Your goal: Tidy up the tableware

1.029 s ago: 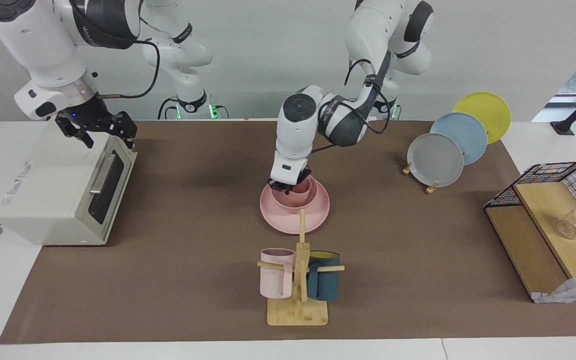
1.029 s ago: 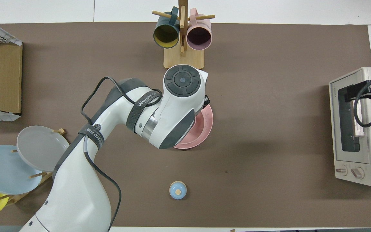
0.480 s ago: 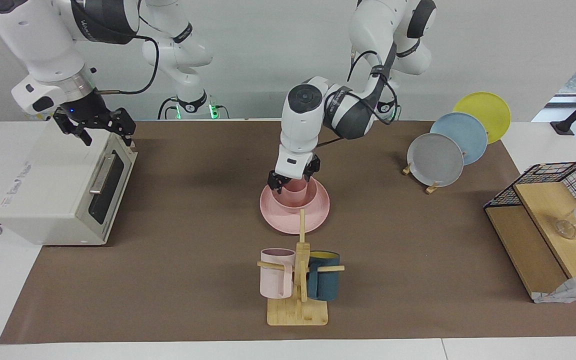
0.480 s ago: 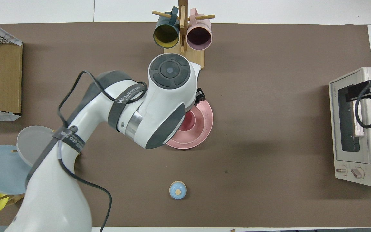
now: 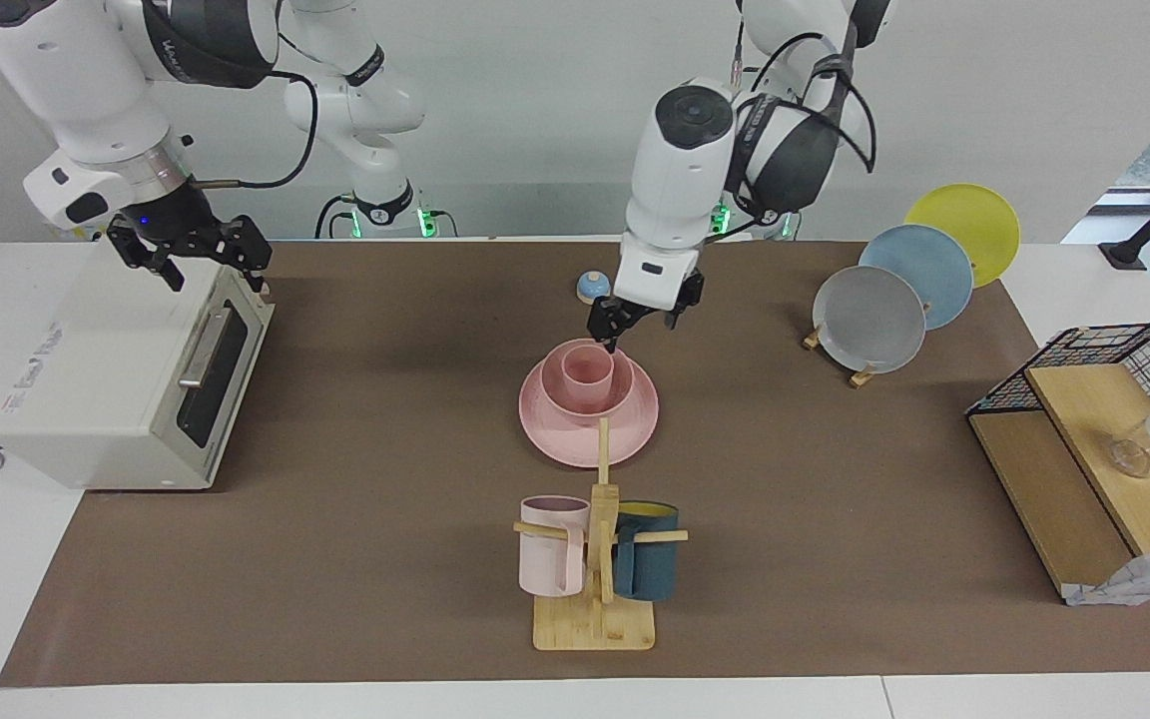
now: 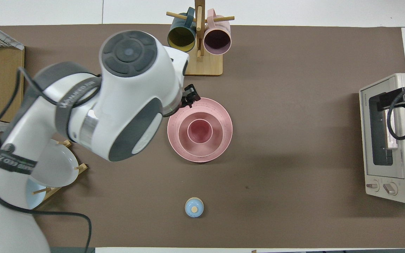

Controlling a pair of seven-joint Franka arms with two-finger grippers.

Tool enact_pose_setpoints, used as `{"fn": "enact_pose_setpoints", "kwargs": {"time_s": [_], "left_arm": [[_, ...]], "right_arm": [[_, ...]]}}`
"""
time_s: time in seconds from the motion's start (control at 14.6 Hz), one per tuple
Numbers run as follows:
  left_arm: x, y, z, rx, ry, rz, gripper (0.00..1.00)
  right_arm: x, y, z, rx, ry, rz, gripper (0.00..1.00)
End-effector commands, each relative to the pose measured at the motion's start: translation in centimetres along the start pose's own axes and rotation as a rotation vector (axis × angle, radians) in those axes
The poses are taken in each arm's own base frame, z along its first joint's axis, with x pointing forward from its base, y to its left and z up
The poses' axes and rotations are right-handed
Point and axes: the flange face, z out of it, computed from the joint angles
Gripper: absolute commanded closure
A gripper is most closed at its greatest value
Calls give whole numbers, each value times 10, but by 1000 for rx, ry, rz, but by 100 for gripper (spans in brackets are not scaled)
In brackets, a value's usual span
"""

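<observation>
— Where did we put the pink things?

— The cup sits in the bowl, and the bowl sits on the plate, in the middle of the counter. They nest by size, so they take little room and should not tip.

— Why is our left claw up in the air?

— It hangs over the plate's edge and holds nothing. Its fingers are wide apart. We think its job here is done.

— And our right claw?

— It waits over the toaster oven, out of the way. It is wide open.
</observation>
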Motion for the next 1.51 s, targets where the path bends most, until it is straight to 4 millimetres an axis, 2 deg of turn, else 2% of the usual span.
{"fn": "enact_pose_setpoints", "kwargs": {"time_s": [0.0, 0.14, 0.21, 0.34, 0.48, 0.69, 0.75, 0.96, 1.17, 1.3, 1.44], "left_arm": [[28, -76, -29, 19, -13, 98, 0], [50, -129, -39, 22, -26, 171, 0], [57, -151, -38, 24, -34, 198, 0], [61, -185, -31, 26, -51, 236, 0], [60, -207, -22, 25, -55, 274, 0], [50, -216, -8, 18, -17, 290, 0], [48, -212, -6, 16, -2, 299, 0], [53, -211, -17, 12, 12, 290, 0], [46, -216, -31, 28, -5, 286, 0], [34, -227, -48, 37, -7, 284, 0], [21, -231, -52, 45, -38, 274, 0]], "right_arm": [[-5, 2, -1, 16, 6, 21, 0], [-6, 3, -1, 17, -3, 23, 0], [-9, 4, -4, 17, -3, 26, 0], [-10, 4, -4, 18, -5, 26, 0], [-10, 4, -5, 17, -2, 26, 0], [-9, 0, -8, 17, 8, 18, 0], [-9, 0, -9, 17, 12, 20, 0], [-10, 0, -7, 20, -2, 38, 0], [-13, -2, -14, 15, -16, 107, 0], [-12, -3, -14, 15, -10, 103, 0], [-12, -3, -14, 17, -8, 94, 0]]}}
